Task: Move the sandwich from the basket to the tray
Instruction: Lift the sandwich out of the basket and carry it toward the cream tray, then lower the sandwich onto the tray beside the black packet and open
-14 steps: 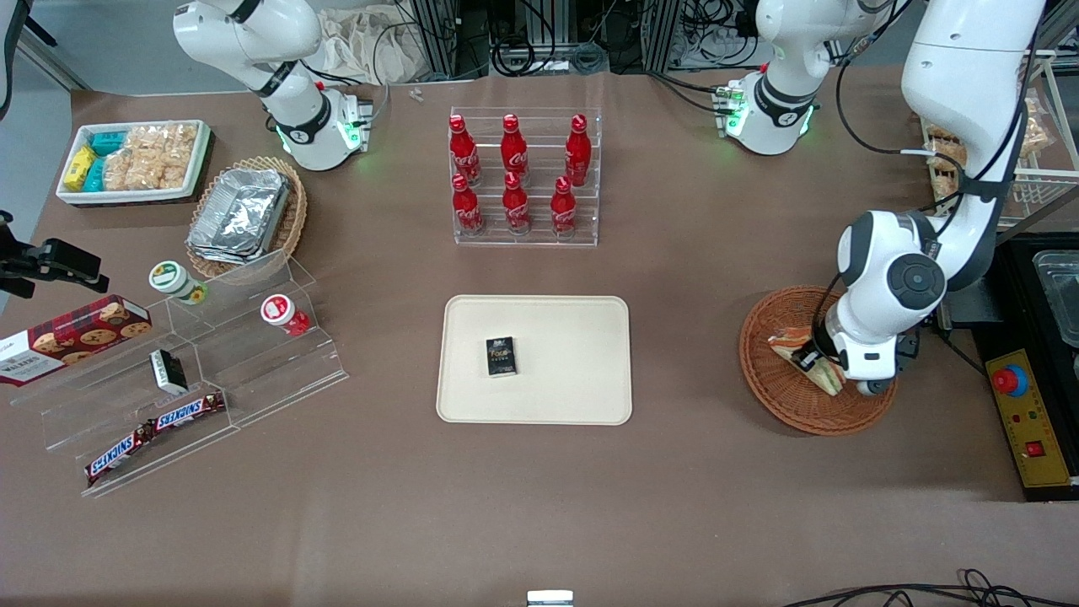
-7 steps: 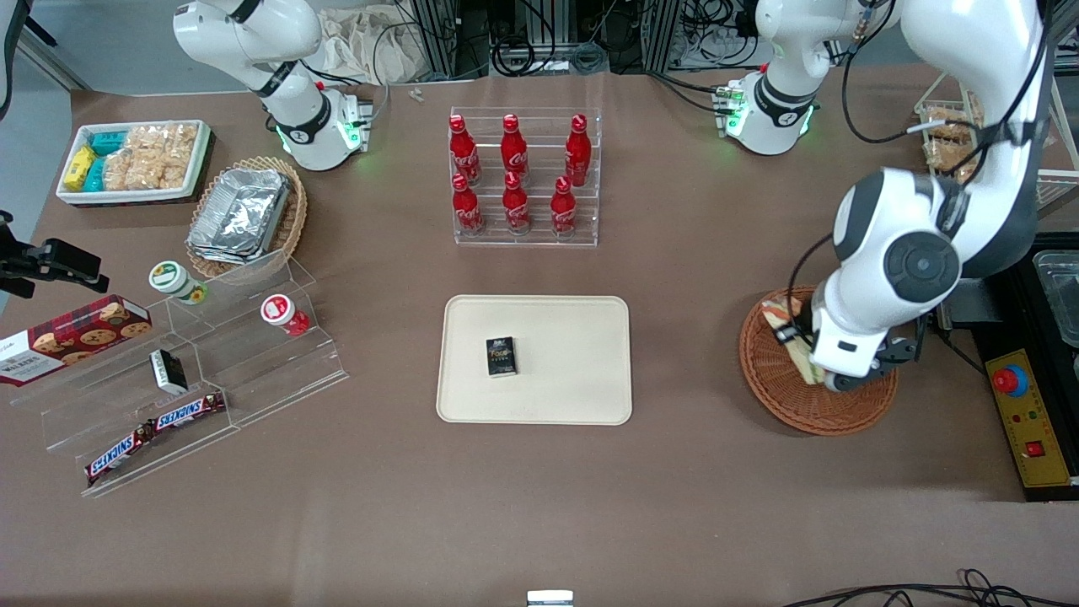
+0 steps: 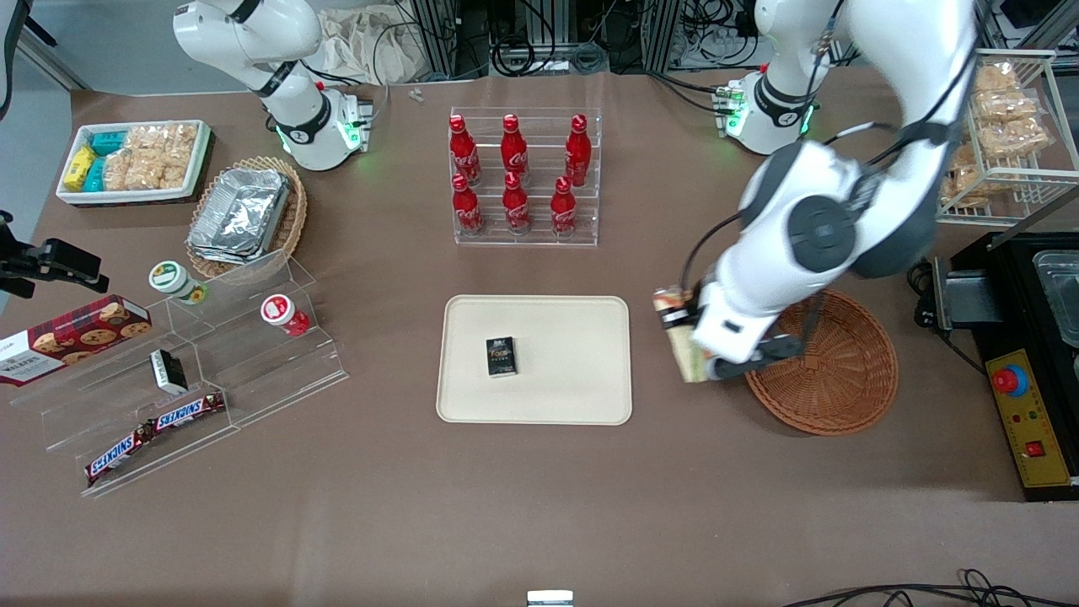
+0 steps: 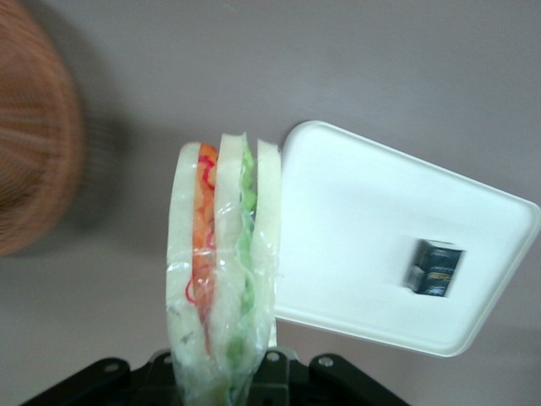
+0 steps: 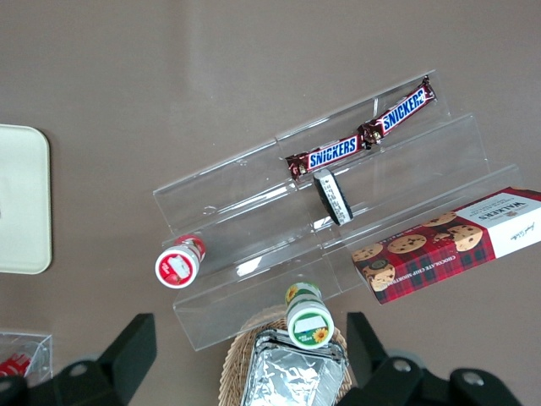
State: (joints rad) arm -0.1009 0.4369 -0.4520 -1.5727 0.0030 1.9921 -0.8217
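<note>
The sandwich (image 4: 221, 262) hangs clamped at its lower end in my gripper (image 3: 693, 358), above bare table between the wicker basket (image 3: 830, 375) and the cream tray (image 3: 582, 396). I judge it light, soft and easily crushed, its clear wrap slippery; hold across the bread faces, lightly. A small dark box (image 3: 501, 356) lies on the tray.

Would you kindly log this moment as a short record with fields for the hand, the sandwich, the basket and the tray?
hand: left arm's hand, raised between basket and tray, shut on the sandwich
sandwich: sandwich, held in the air, not yet over the tray
basket: basket, nothing in it
tray: tray, holds one small dark box
step: carry in progress, placing not yet done
</note>
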